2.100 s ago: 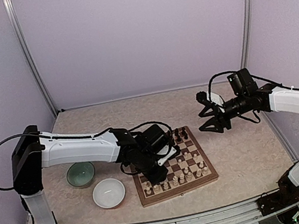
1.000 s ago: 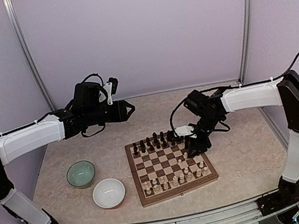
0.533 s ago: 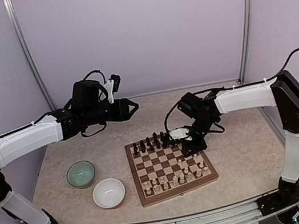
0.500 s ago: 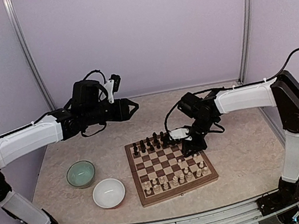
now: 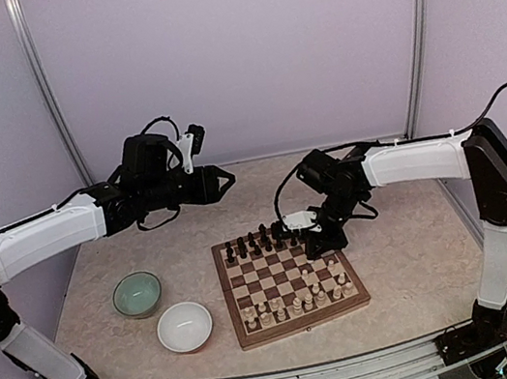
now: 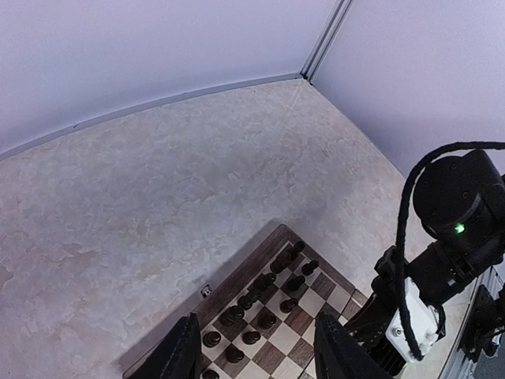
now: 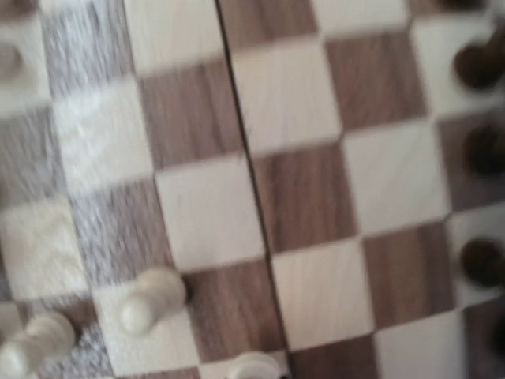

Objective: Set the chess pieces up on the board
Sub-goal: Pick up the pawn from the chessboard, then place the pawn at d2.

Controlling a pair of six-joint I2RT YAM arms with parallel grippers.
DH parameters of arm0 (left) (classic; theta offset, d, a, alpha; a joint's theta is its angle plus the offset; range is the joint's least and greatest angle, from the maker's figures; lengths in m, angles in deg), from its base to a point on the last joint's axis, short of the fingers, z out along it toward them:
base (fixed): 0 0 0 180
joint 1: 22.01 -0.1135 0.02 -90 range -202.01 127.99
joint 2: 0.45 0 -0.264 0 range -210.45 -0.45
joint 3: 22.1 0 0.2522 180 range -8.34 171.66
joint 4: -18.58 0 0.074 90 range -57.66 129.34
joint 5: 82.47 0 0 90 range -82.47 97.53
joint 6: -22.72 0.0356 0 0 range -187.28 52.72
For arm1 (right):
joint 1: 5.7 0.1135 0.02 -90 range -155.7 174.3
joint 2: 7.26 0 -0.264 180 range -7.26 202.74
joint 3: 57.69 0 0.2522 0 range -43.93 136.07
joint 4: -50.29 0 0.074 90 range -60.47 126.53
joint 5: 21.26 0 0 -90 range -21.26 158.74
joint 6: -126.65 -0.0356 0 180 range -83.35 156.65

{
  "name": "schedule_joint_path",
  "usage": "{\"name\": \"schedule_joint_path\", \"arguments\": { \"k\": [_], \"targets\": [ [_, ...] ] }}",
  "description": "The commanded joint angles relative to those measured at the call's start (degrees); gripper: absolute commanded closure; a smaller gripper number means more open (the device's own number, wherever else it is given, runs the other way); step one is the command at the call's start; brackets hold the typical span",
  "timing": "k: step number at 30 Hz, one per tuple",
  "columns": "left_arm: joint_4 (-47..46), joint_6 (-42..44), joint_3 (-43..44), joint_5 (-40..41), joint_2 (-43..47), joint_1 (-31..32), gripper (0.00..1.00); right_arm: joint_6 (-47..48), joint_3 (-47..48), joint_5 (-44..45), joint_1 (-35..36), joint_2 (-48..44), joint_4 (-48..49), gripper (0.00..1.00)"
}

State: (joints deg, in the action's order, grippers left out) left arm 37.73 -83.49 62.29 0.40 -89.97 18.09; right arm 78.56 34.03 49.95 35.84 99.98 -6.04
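As right end effector [image 5: 316,245] hangs closed over board [image 5: 297,326], left end effector [image 5: 229,181] agape

Checkered board [image 5: 270,273] lies flat; dark chess pieces [image 5: 255,244] stand along its far edge, cream pieces [image 5: 298,304] nearer.

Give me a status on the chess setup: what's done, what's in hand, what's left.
Done: dark pieces line the board's far rows; light pieces sit along the near rows. In hand: the right end effector is shut low over the far-right squares; whether it grips a piece is unclear. The left end effector hangs open, off the board. Left: the uneven light rows probably need straightening.
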Motion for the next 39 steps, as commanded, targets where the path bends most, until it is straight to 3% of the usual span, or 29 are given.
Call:
{"name": "schedule_joint_path", "arguments": {
  "k": [1,13,39],
  "targets": [
    [0.06,1.07,1.88,0.00,0.95,-0.47,0.51,-0.19,5.46,-1.91,2.75,-3.16,-3.65,0.92],
    [-0.19,0.61,1.86,-1.40,1.47,-1.16,0.51,1.59,11.67,-4.50,10.62,3.55,-10.47,0.93],
    [0.24,1.25,2.10,-2.20,1.01,-1.16,0.50,2.12,14.11,-4.49,13.11,10.57,-12.06,0.92]
  ]
}}
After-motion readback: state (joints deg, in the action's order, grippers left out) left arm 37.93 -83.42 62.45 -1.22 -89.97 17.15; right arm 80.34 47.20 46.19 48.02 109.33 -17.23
